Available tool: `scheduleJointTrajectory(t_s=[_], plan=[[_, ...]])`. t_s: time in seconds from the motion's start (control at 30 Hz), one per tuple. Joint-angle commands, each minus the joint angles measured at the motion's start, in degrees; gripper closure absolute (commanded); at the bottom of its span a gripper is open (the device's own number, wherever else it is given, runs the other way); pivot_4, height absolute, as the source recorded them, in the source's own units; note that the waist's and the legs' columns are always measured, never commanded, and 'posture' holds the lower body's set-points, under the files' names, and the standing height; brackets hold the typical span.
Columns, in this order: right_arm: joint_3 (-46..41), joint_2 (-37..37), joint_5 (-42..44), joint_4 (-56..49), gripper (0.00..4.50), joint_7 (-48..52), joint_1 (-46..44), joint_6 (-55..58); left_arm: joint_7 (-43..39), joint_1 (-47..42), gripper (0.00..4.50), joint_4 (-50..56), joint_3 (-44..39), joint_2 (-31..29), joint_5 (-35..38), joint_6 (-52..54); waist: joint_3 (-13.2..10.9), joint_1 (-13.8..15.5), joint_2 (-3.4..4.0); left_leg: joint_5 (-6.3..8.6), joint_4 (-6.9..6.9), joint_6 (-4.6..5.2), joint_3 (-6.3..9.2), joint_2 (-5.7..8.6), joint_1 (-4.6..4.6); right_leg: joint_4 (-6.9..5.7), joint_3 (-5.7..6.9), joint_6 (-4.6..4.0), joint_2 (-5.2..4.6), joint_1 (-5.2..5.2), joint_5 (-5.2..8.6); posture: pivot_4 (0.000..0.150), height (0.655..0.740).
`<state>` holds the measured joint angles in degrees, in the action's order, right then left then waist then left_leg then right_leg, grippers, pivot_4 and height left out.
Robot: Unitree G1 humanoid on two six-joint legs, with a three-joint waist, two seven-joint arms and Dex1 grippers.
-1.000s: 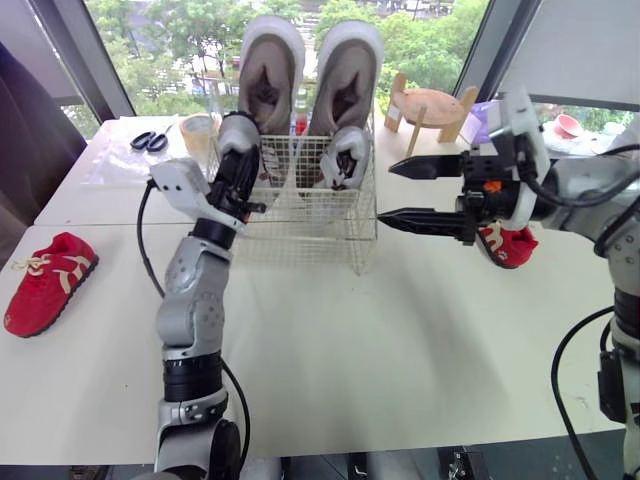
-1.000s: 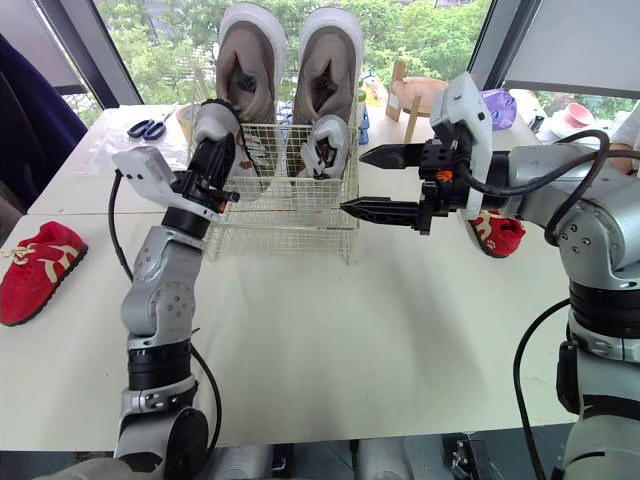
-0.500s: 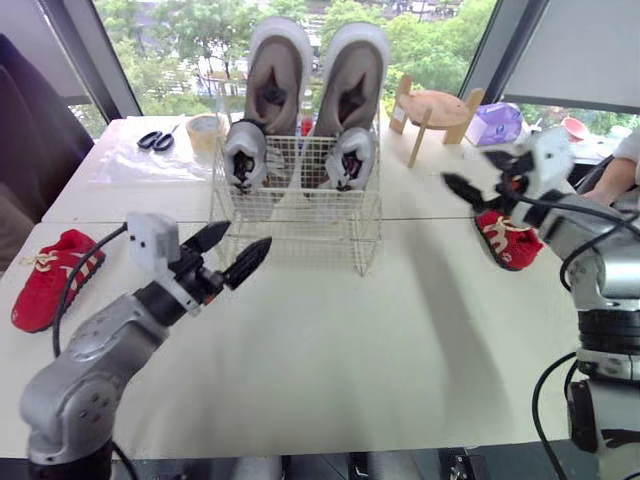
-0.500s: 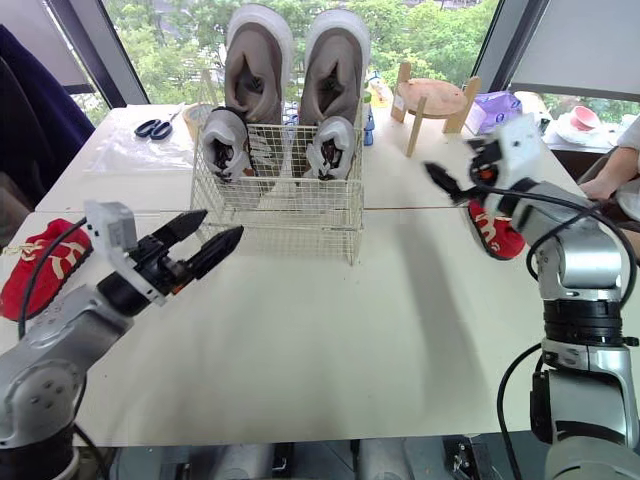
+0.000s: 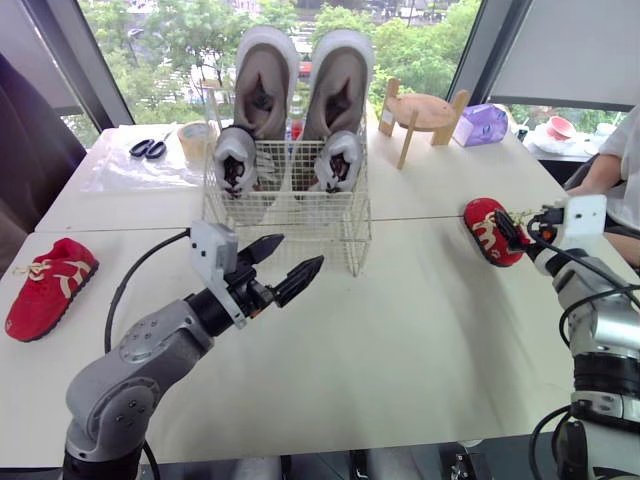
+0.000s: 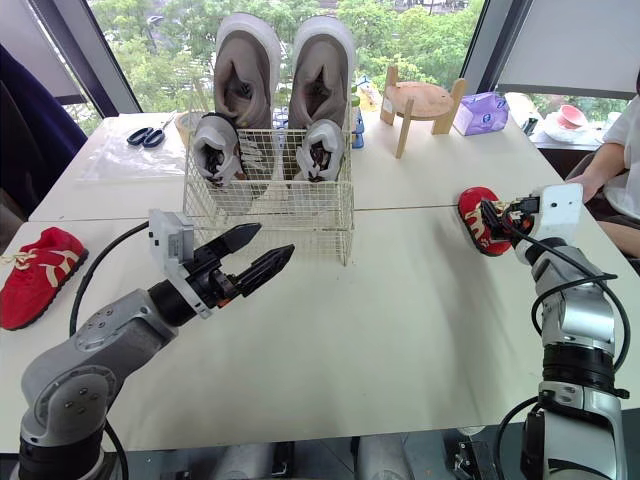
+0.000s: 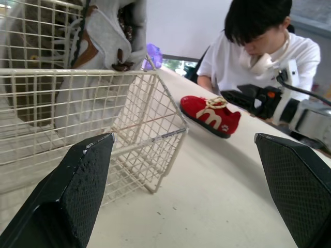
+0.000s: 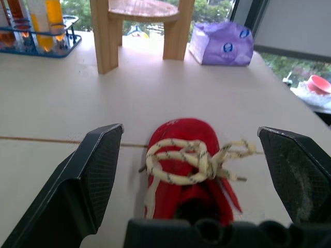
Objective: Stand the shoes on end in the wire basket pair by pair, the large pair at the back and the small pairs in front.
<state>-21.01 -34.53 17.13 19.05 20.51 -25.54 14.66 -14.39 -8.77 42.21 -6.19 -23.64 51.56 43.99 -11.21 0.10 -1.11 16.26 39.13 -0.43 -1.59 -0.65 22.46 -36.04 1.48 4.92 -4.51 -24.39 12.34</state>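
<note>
The wire basket (image 5: 290,215) holds two large grey shoes (image 5: 262,80) on end at the back. Two small grey shoes (image 5: 236,160) stand on end in front of them. One red shoe (image 5: 50,285) lies flat at the table's left edge. The other red shoe (image 5: 487,230) lies at the right. My left gripper (image 5: 283,265) hovers open and empty just in front of the basket (image 7: 129,119). My right gripper (image 8: 191,150) is open at the heel end of the right red shoe (image 8: 189,170), one finger on each side, not closed on it.
Scissors (image 5: 148,147) and a tape roll (image 5: 198,135) lie behind the basket on the left. A wooden stand (image 5: 422,110), a purple tissue pack (image 5: 482,122) and a tube rack (image 8: 36,26) sit at the back right. A person (image 7: 269,46) sits at the right edge.
My left gripper released the small grey shoe into the basket and drew back to the table in front. My right gripper swung away from the basket to the right red shoe.
</note>
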Motion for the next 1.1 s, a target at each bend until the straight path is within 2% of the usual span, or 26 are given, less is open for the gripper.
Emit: scheduleJointTrajectory(t_s=[0.03, 0.37, 0.7, 0.8, 0.83, 0.87, 0.9, 0.93, 1.07, 1.1], plan=[[-1.15, 0.62, 0.47, 1.05, 0.0, -0.02, -0.22, -1.57, -0.3, -0.7, 0.02, 0.47, 0.92, -0.05, -1.35, -1.71, 0.0, 0.01, 0.0, 0.0, 0.0, 0.0, 0.0, 0.0, 0.0, 0.0, -0.01, 0.0, 0.0, 0.0, 0.0, 0.15, 0.74], [-0.89, 1.31, -1.71, 18.84, 0.0, -1.84, -5.24, -10.35, -1.78, -1.2, 0.02, -2.15, 0.75, -0.47, -4.16, -3.54, 0.0, 0.09, 0.0, 0.0, 0.0, 0.0, -0.02, 0.01, 0.0, 0.03, -0.02, 0.0, 0.01, 0.01, 0.01, 0.15, 0.74], [1.5, 3.71, -3.05, 32.04, 0.0, -0.76, -10.42, -14.81, -1.97, 0.5, 0.02, -2.12, -0.8, -1.86, -5.99, -3.63, 0.0, -0.66, 0.0, 0.0, 0.0, 0.0, -0.01, 0.0, 0.01, 0.05, -0.03, 0.0, -0.01, 0.01, 0.0, 0.15, 0.74], [1.64, 4.1, -3.52, 34.16, 0.82, -1.35, -11.65, -16.34, -1.18, 0.13, 0.0, -2.89, -2.94, -3.16, -5.36, -2.66, 0.0, -0.87, 0.0, 0.0, 0.0, 0.0, 0.0, -0.01, 0.01, 0.04, -0.04, 0.0, 0.0, 0.01, 0.01, 0.15, 0.74], [1.61, 4.18, -3.58, 34.53, 1.22, -1.31, -11.91, -16.66, -0.91, -0.06, 0.0, -2.79, -3.59, -3.83, -4.87, -1.92, 0.0, -0.88, 0.0, 0.0, -0.01, 0.0, 0.0, -0.01, 0.0, 0.04, -0.03, 0.0, 0.0, 0.01, 0.0, 0.15, 0.74], [1.61, 4.22, -3.61, 34.79, 1.9, -1.27, -12.12, -16.85, -0.57, -0.3, 0.0, -2.54, -4.11, -4.6, -4.52, -1.03, 0.0, -0.89, 0.0, 0.0, -0.02, 0.0, 0.01, -0.03, 0.0, 0.05, -0.03, 0.0, 0.01, 0.01, 0.01, 0.15, 0.74], [1.54, 4.22, -3.53, 34.93, 2.17, -1.24, -12.37, -16.99, 0.18, -0.69, 0.0, -2.35, -4.91, -5.43, -3.62, 0.41, 0.0, -0.9, 0.0, 0.0, -0.02, 0.0, 0.01, -0.03, 0.0, 0.05, -0.02, 0.0, 0.01, 0.01, 0.0, 0.15, 0.74], [1.45, 4.15, -3.42, 34.97, 2.32, -1.24, -12.61, -17.08, 1.03, -1.05, 0.0, -2.35, -6.14, -6.33, -1.48, 2.41, 0.0, -0.91, 0.0, 0.0, -0.02, 0.0, 0.01, -0.04, 0.0, 0.05, -0.03, 0.0, 0.01, 0.01, 0.0, 0.15, 0.74], [0.97, 3.1, -2.85, 30.07, 2.33, -1.92, -14.41, -17.32, -0.99, -4.9, 0.0, -6.44, -15.86, -11.54, 12.31, 5.39, -0.03, -0.92, 0.04, 0.0, -0.02, 0.0, 0.01, -0.07, 0.0, 0.06, -0.04, 0.01, 0.0, 0.01, 0.0, 0.15, 0.74], [0.55, 1.91, -2.45, 27.17, 2.33, -2.48, -17.26, -17.28, -1.01, -7.68, 0.0, -9.2, -19.05, -12.77, 16.92, 4.96, -0.08, -0.92, 0.06, 0.0, -0.02, 0.0, 0.01, -0.07, 0.0, 0.05, -0.03, 0.01, -0.01, 0.01, 0.0, 0.15, 0.74]])
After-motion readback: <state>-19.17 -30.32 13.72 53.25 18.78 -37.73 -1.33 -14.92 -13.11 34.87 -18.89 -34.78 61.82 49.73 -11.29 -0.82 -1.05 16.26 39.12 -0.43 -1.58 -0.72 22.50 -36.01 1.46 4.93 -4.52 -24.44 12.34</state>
